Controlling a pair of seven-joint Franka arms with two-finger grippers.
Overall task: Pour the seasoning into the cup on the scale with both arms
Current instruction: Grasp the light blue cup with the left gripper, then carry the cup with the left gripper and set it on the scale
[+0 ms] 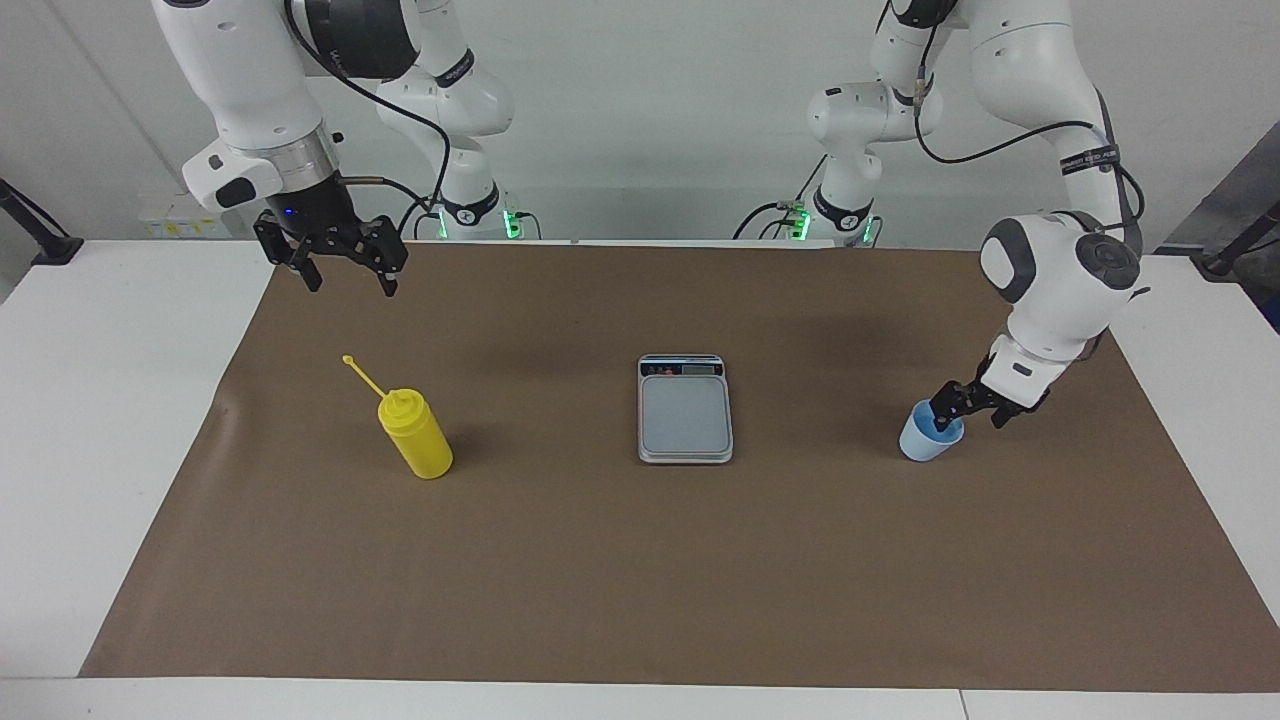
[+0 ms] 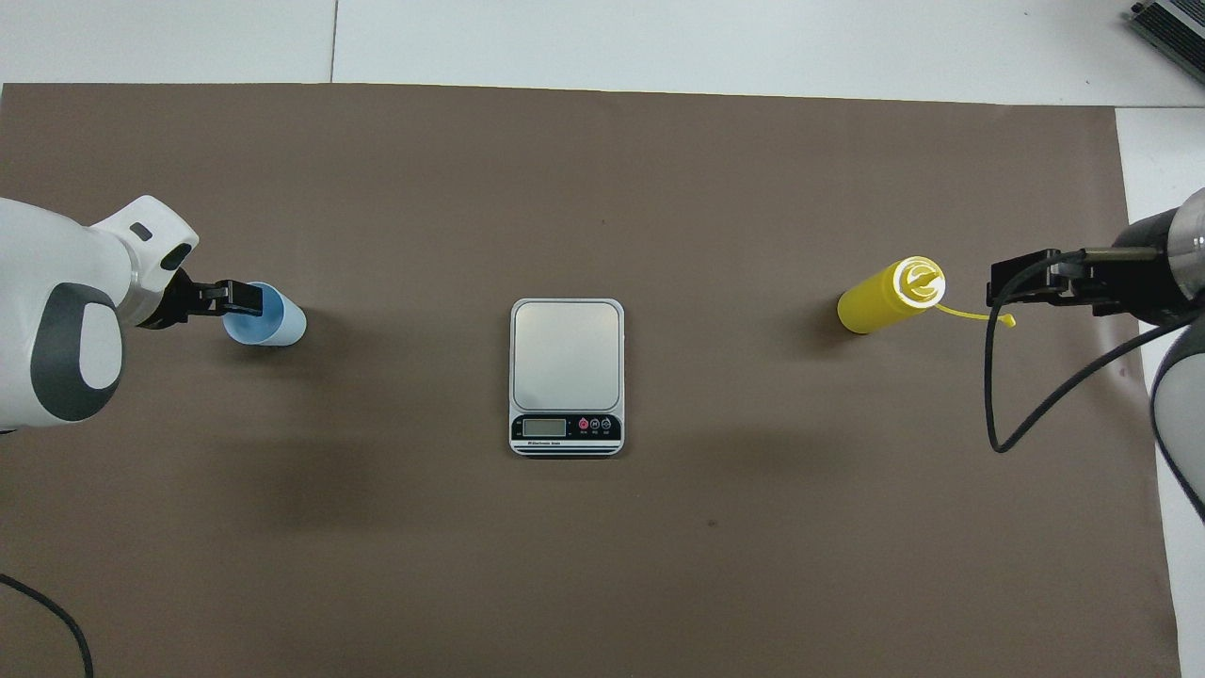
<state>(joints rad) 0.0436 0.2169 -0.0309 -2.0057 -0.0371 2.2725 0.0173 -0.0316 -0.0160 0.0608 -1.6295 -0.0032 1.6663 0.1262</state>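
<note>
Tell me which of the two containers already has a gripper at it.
The pale blue cup: the left gripper is at its rim. The yellow squeeze bottle stands untouched, with the right gripper up in the air, apart from it.

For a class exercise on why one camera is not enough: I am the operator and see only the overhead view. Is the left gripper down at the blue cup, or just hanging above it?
Observer: Down at it. The left gripper has one finger inside the cup and the other outside its wall, not yet closed.
Operator: Is the right gripper touching the yellow bottle's strap?
Observer: No. The right gripper hangs open, well above the mat and clear of the seasoning bottle.
Operator: Is that bottle lying down?
Observer: No, it stands upright on the mat.
</note>
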